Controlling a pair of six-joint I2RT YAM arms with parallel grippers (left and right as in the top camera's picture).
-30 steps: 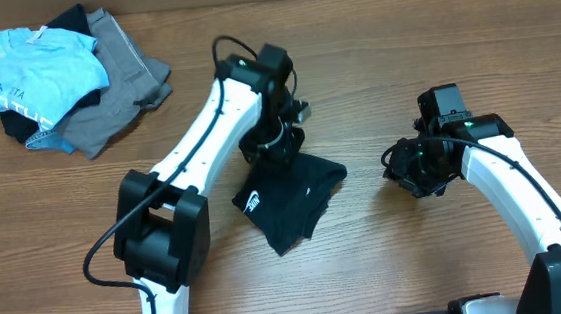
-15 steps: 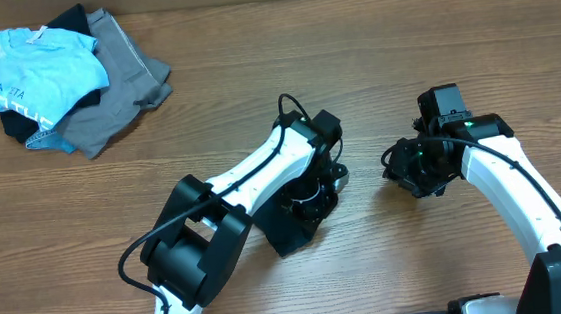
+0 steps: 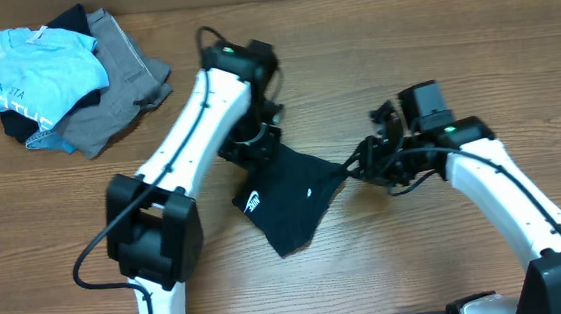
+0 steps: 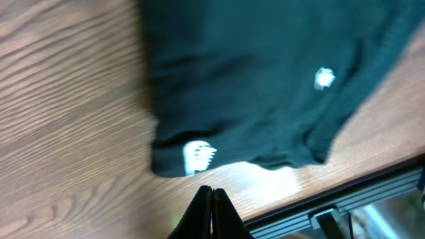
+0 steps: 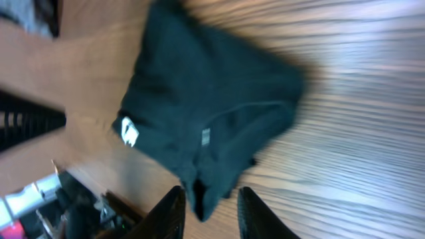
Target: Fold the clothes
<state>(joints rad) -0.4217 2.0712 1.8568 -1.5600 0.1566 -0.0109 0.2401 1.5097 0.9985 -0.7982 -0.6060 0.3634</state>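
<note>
The black T-shirt (image 3: 289,198) lies folded into a small bundle on the wooden table, its white logo (image 3: 252,201) facing up. My left gripper (image 3: 258,151) hovers at the bundle's upper left edge. In the left wrist view it (image 4: 211,194) is shut, empty, and just off the shirt (image 4: 265,79). My right gripper (image 3: 357,163) is at the bundle's right corner. In the right wrist view it (image 5: 211,207) is open, and a drooping corner of the shirt (image 5: 206,113) hangs between its fingers without touching them.
A pile with a light-blue shirt (image 3: 44,80) and a grey garment (image 3: 123,89) lies at the table's far left corner. The table's front edge with a metal rail (image 4: 345,199) runs close to the bundle.
My left arm swung off the bundle, back to its upper left edge, uncovering the shirt. My right arm moved left to the shirt's right corner and its jaws narrowed a little.
</note>
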